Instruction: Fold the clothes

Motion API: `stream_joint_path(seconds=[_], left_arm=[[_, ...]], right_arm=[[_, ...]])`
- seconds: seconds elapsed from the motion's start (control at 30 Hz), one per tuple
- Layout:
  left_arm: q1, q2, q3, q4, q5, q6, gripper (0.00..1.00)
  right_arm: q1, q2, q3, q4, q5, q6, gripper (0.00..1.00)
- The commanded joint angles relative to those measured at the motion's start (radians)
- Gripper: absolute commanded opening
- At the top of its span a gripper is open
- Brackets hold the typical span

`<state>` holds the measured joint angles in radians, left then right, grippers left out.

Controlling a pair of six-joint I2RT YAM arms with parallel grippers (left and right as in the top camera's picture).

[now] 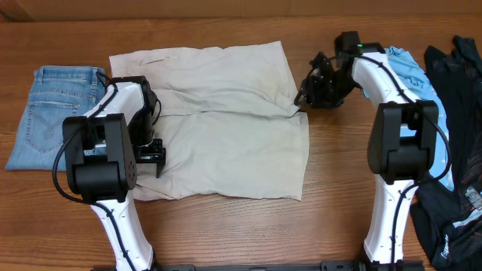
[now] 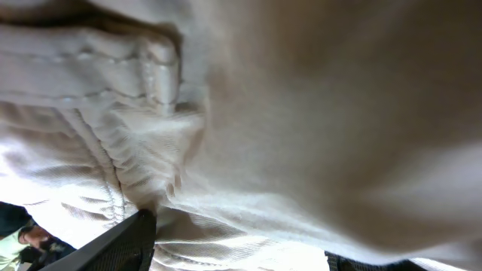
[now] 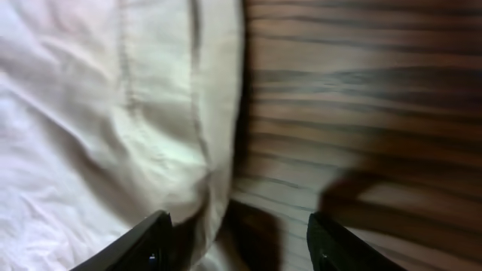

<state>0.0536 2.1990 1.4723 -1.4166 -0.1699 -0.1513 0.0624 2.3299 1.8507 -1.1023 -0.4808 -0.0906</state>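
Shorts: the pale beige shorts [image 1: 226, 150] are lying spread across the middle of the wooden table [image 1: 339, 188], with the waist end toward the left arm and the two legs pointing toward the right arm.
Lay of the cloth: a rumpled crease is running between the upper and the lower leg. The outline is looking roughly flat, with no layer turned over onto another as far as the overhead view shows.
Left gripper: the left gripper [image 1: 156, 154] is sitting over the waist edge. Its fingers are standing wide apart, and the waistband [image 2: 75, 53] and a belt loop [image 2: 160, 71] are filling its camera. Nothing is showing as pinched.
Right gripper: the right gripper [image 3: 239, 235] is hovering low at the leg ends, where the crease is meeting the right edge. Its jaws are parted, with the stitched hem [image 3: 218, 113] just beside the left finger and bare wood under the rest. It is holding nothing.
Other laundry: folded blue jeans [image 1: 53, 113] are lying left of the shorts. A light blue shirt [image 1: 413, 71] and dark garments [image 1: 456, 113] are waiting at the right.
Progress: judging from this, the task is sitting at an early stage. The shorts are laid out, while every fold is yet to be made.
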Motion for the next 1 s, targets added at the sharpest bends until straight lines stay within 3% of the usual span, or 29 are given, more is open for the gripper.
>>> stream_joint_path(seconds=[0.0,0.3,0.4,0.63,0.77,0.97], left_arm=[[0.011,0.005,-0.023,0.034,-0.092,-0.037,0.75],[0.011,0.005,-0.023,0.034,-0.091,-0.037,0.75],[0.011,0.005,-0.023,0.034,-0.091,-0.037,0.75],[0.011,0.005,-0.023,0.037,-0.091,-0.037,0.75],[0.011,0.005,-0.023,0.039,-0.091,-0.037,0.75],[0.011,0.005,-0.023,0.045,-0.092,-0.036,0.74]], right_arm=[[0.023,0.003,-0.002,-0.002,-0.021,-0.012,0.61],[0.030,0.003,-0.002,0.043,-0.019,-0.011,0.50],[0.030,0.003,-0.002,0.058,-0.023,-0.011,0.41],[0.045,0.003,-0.034,0.053,-0.030,-0.011,0.41],[0.047,0.003,-0.052,0.082,-0.028,-0.017,0.06],[0.019,0.003,-0.040,0.236,0.096,0.062,0.04]])
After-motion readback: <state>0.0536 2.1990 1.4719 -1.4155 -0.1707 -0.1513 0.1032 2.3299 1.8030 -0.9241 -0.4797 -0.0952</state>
